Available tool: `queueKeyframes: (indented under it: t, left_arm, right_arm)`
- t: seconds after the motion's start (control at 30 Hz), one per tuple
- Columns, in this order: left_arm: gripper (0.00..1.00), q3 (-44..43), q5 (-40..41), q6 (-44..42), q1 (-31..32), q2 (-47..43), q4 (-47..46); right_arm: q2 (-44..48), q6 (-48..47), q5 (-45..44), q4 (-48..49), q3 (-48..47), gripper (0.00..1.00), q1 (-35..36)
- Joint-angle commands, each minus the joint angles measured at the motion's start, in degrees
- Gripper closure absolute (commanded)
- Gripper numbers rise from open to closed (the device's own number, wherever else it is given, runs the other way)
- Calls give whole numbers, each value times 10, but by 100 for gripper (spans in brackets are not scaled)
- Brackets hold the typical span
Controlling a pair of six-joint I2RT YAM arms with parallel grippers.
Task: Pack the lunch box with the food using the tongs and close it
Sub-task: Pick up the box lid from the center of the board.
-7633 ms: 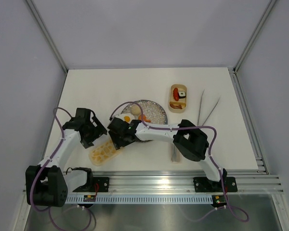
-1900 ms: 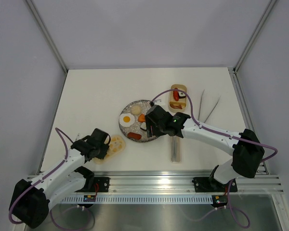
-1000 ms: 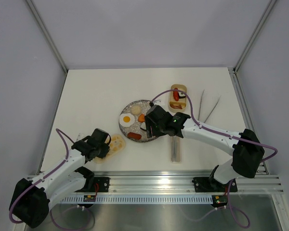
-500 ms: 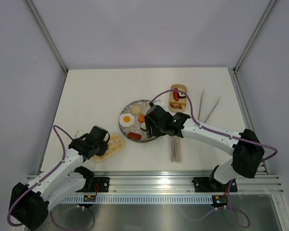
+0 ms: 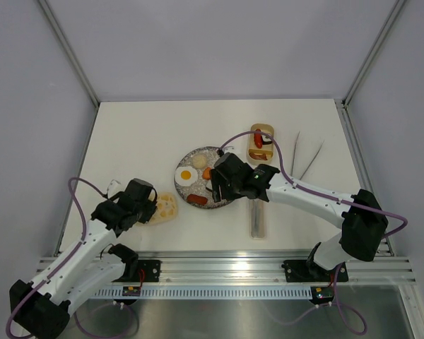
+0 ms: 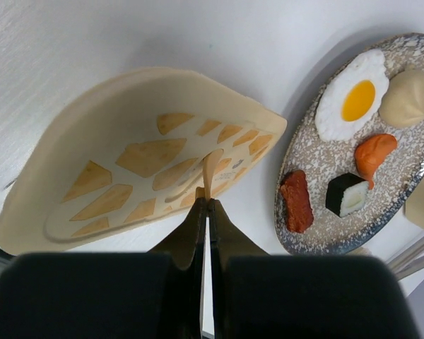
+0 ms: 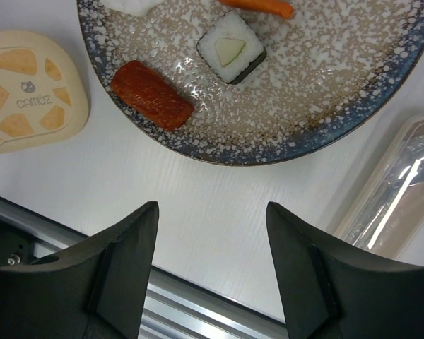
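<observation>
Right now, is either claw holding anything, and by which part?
Left claw is shut on the lunch box lid, pinching what looks like a thin tab at its edge. Right claw is open and holds nothing.

Room is left along the far edge of the white tabletop [image 5: 162, 123]. The middle is blocked by the speckled grey round plate [image 5: 189, 188], the right edge by thin silver metal tongs [image 5: 295, 159].

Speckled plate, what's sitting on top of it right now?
It holds a fried egg, pale bun, orange piece, red-brown sausage and one sushi roll. From overhead, the right gripper hides part of the plate.
</observation>
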State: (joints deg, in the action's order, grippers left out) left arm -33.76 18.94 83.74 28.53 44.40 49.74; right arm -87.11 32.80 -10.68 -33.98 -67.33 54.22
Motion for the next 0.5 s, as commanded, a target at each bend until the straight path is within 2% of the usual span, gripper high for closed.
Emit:
queueKeyframes:
  t: [0.0,0.23,0.47]
  left_arm:
    - [100,-39,22,-24,1,-21,10]
    - [100,-75,30,-39,2,-41,36]
    - [100,-108,15,-54,0,-37,33]
  right_arm:
    - [9,-5,33,29,-29,30,-1]
    - [4,11,135,119,-16,27,-1]
    - [-5,18,176,164,-14,26,-1]
